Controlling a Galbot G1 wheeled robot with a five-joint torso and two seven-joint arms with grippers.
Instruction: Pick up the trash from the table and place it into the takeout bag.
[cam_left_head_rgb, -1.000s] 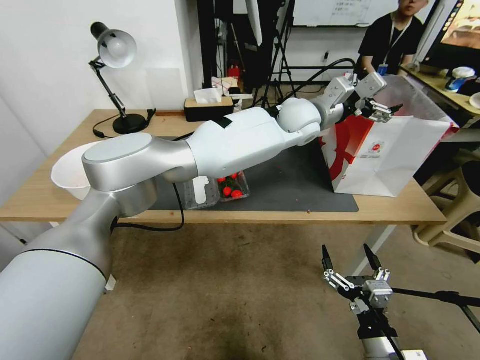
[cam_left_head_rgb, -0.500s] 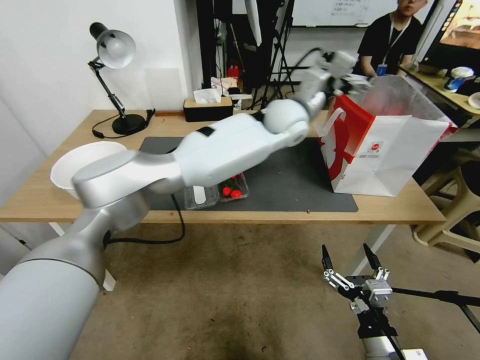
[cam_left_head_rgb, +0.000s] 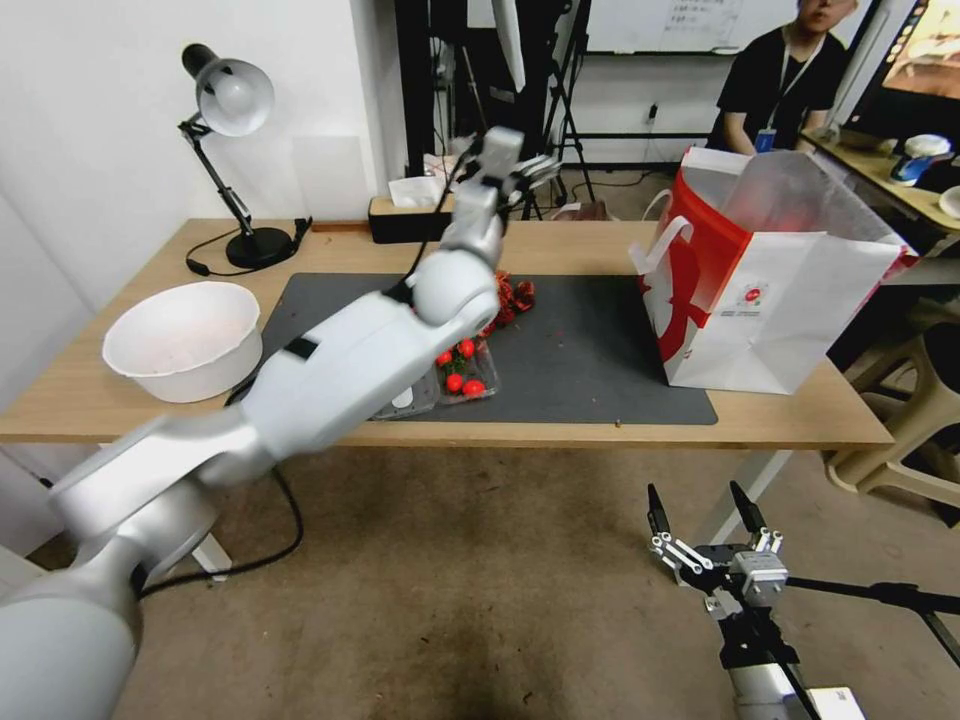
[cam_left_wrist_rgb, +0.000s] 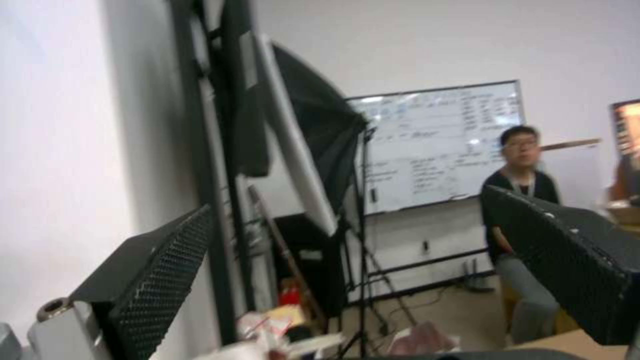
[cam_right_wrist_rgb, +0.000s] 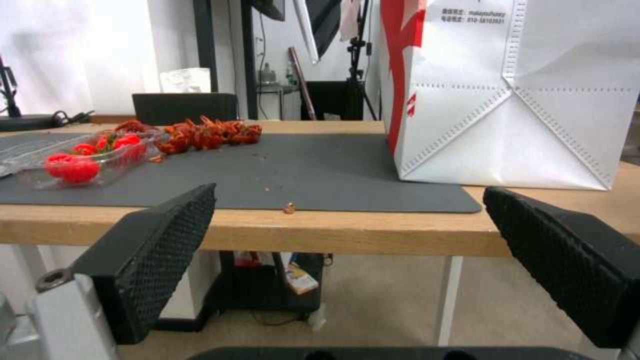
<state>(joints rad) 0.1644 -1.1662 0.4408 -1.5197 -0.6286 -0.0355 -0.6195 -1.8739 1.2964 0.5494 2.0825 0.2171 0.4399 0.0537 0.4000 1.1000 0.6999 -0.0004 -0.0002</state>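
Left gripper jaws wide, empty, high left of takeout bag; descend squarely over red scraps; right gripper parked wide in front of table.

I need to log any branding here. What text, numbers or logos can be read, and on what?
"010-18101001", doubtful: small print on the takeout bag, under a line too small to read.
Round red logo on the bag's front: wording unreadable.
Whiteboard: handwriting blurred, unreadable.

White wall, whiteboard, brown floor.
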